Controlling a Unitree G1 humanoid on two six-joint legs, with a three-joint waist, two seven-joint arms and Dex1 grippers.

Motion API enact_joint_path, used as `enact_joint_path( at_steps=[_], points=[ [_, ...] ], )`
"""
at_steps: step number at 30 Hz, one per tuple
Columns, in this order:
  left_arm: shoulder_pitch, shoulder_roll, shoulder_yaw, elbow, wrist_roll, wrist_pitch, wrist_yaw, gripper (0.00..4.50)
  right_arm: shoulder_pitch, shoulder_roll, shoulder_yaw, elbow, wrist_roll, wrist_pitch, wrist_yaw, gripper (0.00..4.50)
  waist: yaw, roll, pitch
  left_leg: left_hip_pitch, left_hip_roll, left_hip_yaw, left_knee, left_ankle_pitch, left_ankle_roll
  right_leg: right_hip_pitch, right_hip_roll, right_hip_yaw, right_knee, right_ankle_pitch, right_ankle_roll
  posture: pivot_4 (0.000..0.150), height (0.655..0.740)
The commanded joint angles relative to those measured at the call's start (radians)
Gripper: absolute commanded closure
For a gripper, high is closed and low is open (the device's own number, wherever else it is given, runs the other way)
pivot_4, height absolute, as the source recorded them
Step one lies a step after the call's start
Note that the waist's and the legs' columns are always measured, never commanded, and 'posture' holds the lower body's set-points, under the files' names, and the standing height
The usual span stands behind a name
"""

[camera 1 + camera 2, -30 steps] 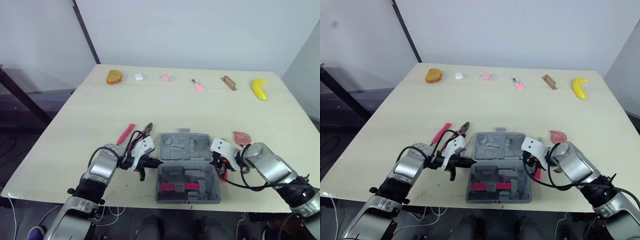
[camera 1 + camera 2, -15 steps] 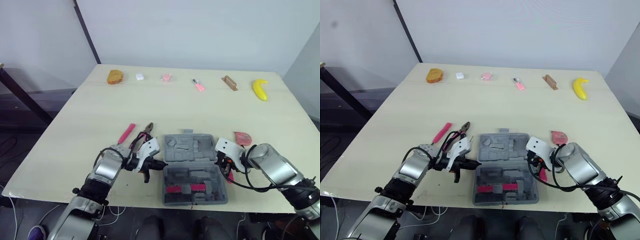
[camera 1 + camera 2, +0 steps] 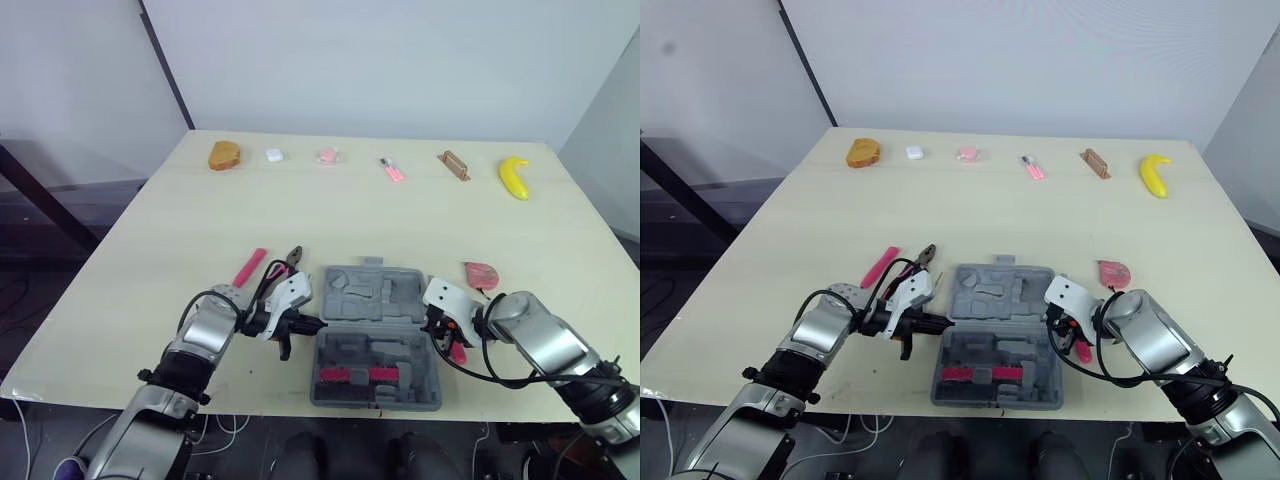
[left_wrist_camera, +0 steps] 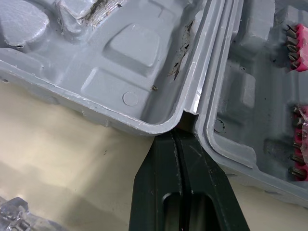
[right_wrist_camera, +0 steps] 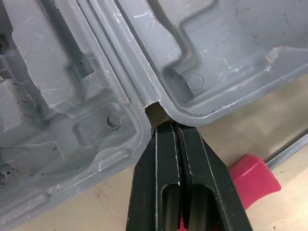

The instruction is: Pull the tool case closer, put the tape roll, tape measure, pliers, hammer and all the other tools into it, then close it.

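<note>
Pressed together with nothing pinched between them, the left jaws are set tip-first into the hinge notch on the left side of the tool case (image 3: 372, 296), where lid meets base. The right jaws, likewise pressed together, are lodged in the matching notch on the right side. The case lies open and flat between the two arms, its base close to the near edge of the desk (image 3: 180, 230), and a strip of pink bits (image 3: 350, 375) is seated in the base. Pliers (image 3: 292, 260) and a pink stick-shaped tool (image 3: 251, 267) lie just beyond the left arm. A pink tool handle (image 5: 253, 176) lies just beside the right jaws, and a reddish item (image 3: 483, 272), perhaps the tape measure, is near. Pulling the case closer is judged the step in hand, and nearly complete. Next, the jaws would need to be drawn out of the notches, spread, and brought to a nearby tool.
</note>
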Motion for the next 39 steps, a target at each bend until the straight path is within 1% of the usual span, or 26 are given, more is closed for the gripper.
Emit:
enact_joint_path(
  at_steps=[1,5,18,39],
  points=[
    [0.023,-0.001,-0.014,-0.072,-0.024,0.026,-0.001,4.50,-0.003,0.002,-0.004,-0.021,0.015,-0.027,0.007,4.47,0.000,0.000,0.000,0.000,0.000,0.000,0.000,0.000,0.000,0.000,0.000,0.000,0.000,0.000,0.000,0.150,0.7400],
    [0.034,-0.002,-0.017,-0.099,-0.027,0.044,0.000,4.50,0.002,-0.010,-0.013,-0.024,0.017,-0.026,0.009,4.47,0.001,0.000,0.000,0.000,0.000,0.000,0.000,0.000,0.000,0.000,0.000,0.000,0.000,0.000,0.000,0.150,0.7400],
    [0.035,0.003,-0.023,-0.095,-0.025,0.045,-0.001,4.50,0.016,-0.010,-0.008,-0.045,0.030,-0.012,0.002,4.47,0.002,0.000,0.000,0.000,0.000,0.000,0.000,0.000,0.000,0.000,0.000,0.000,0.000,0.000,0.000,0.150,0.7400],
    [0.117,0.041,-0.025,-0.189,-0.051,0.077,0.004,4.50,0.055,-0.037,-0.004,-0.117,0.061,0.027,0.007,4.47,0.002,0.000,0.000,0.000,0.000,0.000,0.000,0.000,0.000,0.000,0.000,0.000,0.000,0.000,0.000,0.150,0.7400]
  ],
)
